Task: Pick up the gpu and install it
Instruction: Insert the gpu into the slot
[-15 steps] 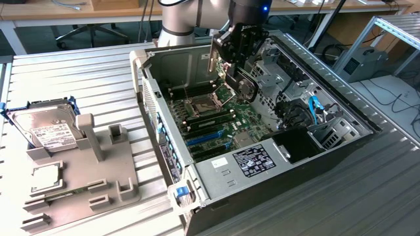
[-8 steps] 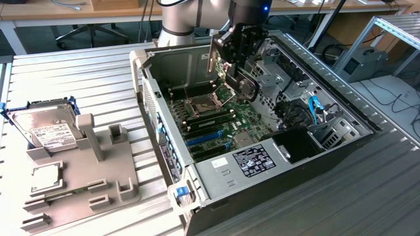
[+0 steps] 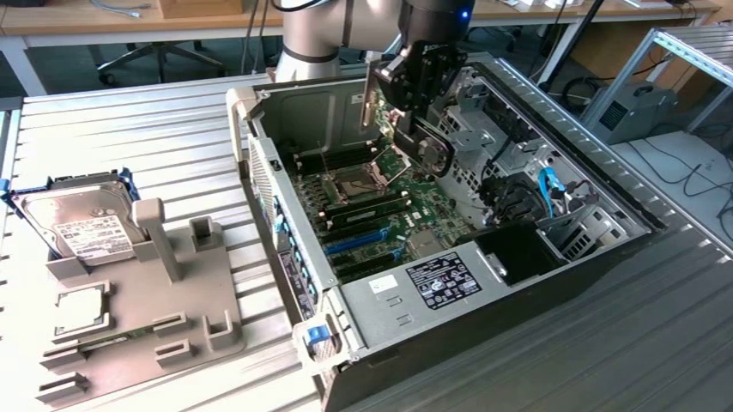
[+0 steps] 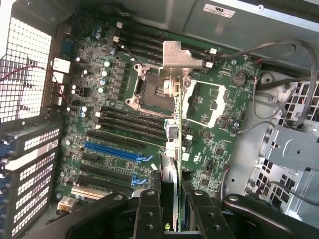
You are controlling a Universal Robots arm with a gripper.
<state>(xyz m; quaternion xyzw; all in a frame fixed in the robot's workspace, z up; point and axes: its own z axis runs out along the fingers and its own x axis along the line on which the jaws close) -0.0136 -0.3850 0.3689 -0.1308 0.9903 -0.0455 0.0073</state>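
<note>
The carry-and-align step looks to be in hand. In the exterior view the gripper point(image 3: 414, 112) hangs at about 12 o'clock over the open computer case point(image 3: 266, 163), clear of the motherboard point(image 3: 378, 215) below. It is closed on the gpu point(image 3: 430, 150), which hangs down from it toward the board. The wrist view shows this grip more plainly: the two dark fingers point(image 4: 149, 209) stand on either side of the gpu point(image 4: 169, 169), seen edge-on, with its silvery bracket point(image 4: 177, 57) at the far end, over the area beside the CPU socket point(image 4: 152, 92). The card is not yet in any slot. The blue expansion slot point(image 3: 355, 245) lies toward 7 o'clock from the card in the exterior view, well apart from it. As I judge it, seating the card calls for bringing its lower edge parallel to and directly over a slot. The bracket must face the slotted rear wall of the case, and the press must be straight so the thin card does not twist. At 9 o'clock of the exterior view, outside the case, a hard drive point(image 3: 75, 215) rests in a grey fixture point(image 3: 172, 300).
</note>
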